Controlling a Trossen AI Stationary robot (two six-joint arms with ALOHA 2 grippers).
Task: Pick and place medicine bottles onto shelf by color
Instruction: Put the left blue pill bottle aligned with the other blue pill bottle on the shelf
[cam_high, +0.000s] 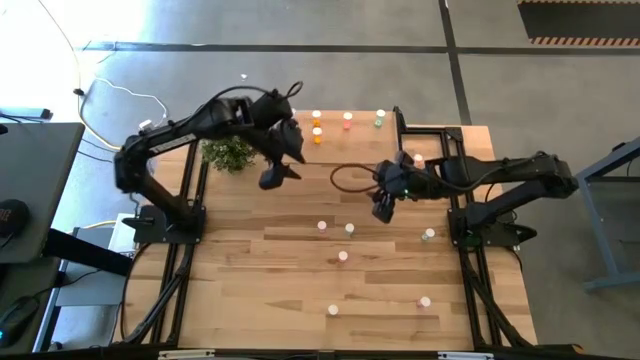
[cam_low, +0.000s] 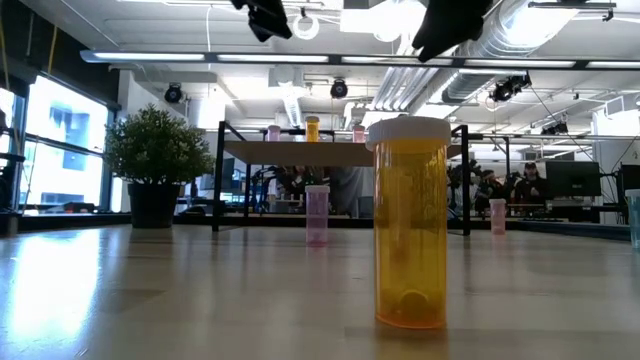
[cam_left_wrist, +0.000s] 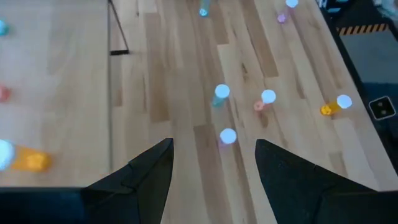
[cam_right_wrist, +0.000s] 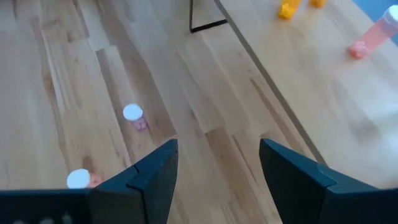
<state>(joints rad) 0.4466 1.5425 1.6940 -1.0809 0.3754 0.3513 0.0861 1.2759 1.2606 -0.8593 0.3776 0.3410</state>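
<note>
Both grippers hang open and empty above the table. My left gripper (cam_high: 275, 176) is near the shelf's (cam_high: 355, 150) left end, and in its wrist view (cam_left_wrist: 214, 168) a white-capped bottle (cam_left_wrist: 227, 136) stands on the table between and beyond the fingers. My right gripper (cam_high: 383, 208) is at the shelf's near right corner, and in its wrist view (cam_right_wrist: 217, 169) a pink bottle (cam_right_wrist: 134, 114) stands off to one side. Several bottles stand on the shelf top (cam_high: 317, 131) (cam_low: 312, 128). Others stand scattered on the table (cam_high: 343, 256), including an orange one (cam_low: 410, 225) close to the low camera.
A potted plant (cam_high: 229, 152) stands at the table's far left, by the left arm. The shelf's black legs (cam_low: 216, 180) and a cable loop (cam_high: 345, 178) sit near the right gripper. Bare planks lie along the left half (cam_high: 250, 290).
</note>
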